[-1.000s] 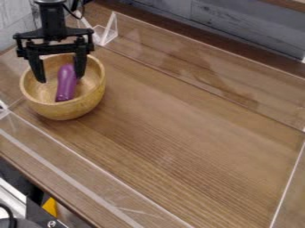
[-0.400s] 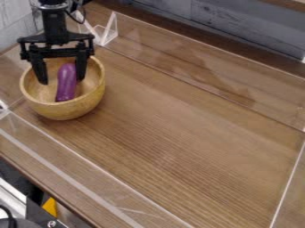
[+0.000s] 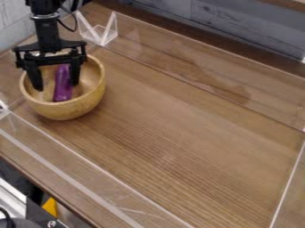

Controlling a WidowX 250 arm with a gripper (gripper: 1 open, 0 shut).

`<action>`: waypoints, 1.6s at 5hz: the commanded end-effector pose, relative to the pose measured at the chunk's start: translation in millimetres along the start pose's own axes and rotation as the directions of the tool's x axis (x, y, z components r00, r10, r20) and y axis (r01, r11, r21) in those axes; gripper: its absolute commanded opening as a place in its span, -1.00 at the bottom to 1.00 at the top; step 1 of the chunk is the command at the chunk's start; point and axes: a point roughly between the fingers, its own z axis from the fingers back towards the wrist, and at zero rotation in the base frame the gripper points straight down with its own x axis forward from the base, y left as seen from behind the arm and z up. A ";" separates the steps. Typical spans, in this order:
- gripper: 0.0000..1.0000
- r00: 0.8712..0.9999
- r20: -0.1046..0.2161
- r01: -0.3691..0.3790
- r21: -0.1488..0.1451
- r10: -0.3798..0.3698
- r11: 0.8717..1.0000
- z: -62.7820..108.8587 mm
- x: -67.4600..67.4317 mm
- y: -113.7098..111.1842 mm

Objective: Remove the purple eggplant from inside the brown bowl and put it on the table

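A grey plank wall (image 3: 238, 22) stands behind; yellow object (image 3: 49, 208) below.

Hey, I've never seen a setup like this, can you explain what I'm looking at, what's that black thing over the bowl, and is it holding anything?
This is one camera looking down at an angle on a wooden table with clear plastic walls along its edges. The black thing is the gripper of a robot arm, pointing down, its two fingers spread wide. It sits over a brown bowl near the table's far left corner. Inside the bowl lies a purple eggplant, a small toy. The fingers stand on either side of it but have not closed, so nothing is held.
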 end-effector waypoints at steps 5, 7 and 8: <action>-1.00 0.980 0.025 -0.196 -0.075 0.198 0.978 29.4 -1.6 -2.1; -1.00 0.999 0.035 -0.025 -0.080 0.028 0.996 54.5 -42.5 -37.6; -1.00 0.999 0.035 0.000 -0.084 0.003 0.996 61.6 -58.7 -48.9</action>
